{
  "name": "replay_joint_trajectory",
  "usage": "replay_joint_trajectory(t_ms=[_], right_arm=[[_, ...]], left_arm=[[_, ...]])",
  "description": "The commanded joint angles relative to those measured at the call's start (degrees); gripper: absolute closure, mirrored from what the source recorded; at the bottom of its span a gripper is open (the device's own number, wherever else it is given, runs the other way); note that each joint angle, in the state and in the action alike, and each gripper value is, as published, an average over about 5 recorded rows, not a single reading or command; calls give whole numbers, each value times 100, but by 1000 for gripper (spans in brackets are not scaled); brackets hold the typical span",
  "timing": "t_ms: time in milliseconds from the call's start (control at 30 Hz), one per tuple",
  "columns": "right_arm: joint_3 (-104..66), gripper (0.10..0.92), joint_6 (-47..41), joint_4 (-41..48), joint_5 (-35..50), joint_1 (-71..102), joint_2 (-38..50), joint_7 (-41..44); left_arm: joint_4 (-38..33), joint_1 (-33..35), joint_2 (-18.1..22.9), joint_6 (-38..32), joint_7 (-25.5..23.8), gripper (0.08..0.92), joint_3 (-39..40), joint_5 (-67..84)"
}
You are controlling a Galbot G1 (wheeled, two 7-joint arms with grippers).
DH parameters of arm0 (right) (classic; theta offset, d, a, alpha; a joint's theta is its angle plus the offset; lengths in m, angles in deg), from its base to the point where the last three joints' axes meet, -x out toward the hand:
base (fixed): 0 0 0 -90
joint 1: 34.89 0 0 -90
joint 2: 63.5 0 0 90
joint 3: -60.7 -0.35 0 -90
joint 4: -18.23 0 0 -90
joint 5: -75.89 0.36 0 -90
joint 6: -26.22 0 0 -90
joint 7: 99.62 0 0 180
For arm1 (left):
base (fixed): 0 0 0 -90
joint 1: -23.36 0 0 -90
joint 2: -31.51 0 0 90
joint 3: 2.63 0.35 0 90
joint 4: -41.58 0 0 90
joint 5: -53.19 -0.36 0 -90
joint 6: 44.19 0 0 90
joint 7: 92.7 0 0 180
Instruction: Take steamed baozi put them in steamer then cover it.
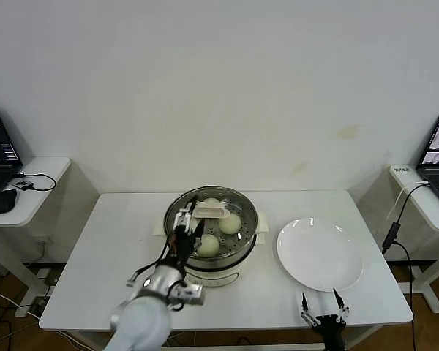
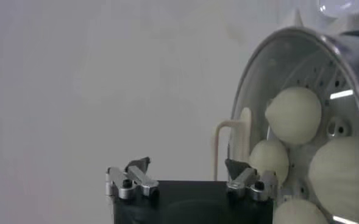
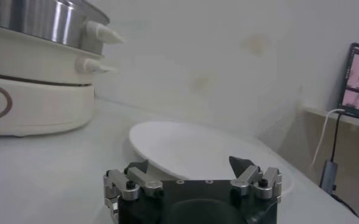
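Left gripper (image 1: pixel 185 227) over the steamer (image 1: pixel 243 248), fingers (image 2: pixel 133 176) spread wide, holding nothing; baozi (image 1: pixel 230 223) lie inside. Right gripper (image 1: pixel 323 311) beside the plate (image 1: pixel 320 254), fingers apart, empty.

- Your left hand (image 2: pixel 190 178) sits with its fingers (image 2: pixel 130 179) spread wide, holding nothing.
- Beside it, the steamer (image 2: pixel 261 79) holds four baozi (image 2: pixel 294 114) on its perforated tray.

4 cream-white baozi (image 1: pixel 230 223) sit inside the shiny, glass-lidded steamer (image 1: pixel 211 272).
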Motion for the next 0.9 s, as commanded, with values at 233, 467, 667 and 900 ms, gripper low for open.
replay_joint_trajectory(t_ms=[233, 467, 667, 900], right_arm=[[79, 202, -58, -165, 15, 120, 7, 43], [223, 203, -209, -545, 267, 377, 121, 131], [326, 202, -386, -933, 461, 654, 217, 214], [345, 203, -456, -1227, 471, 857, 268, 246]], left_arm=[[-96, 2778, 10, -2956, 2059, 177, -2954, 7830], [328, 3290, -110, -2462, 2207, 177, -3259, 8678], [886, 3368, -104, -2698, 1919, 177, -3367, 8596], [1311, 3222, -122, -3078, 1655, 177, -3363, 8463]])
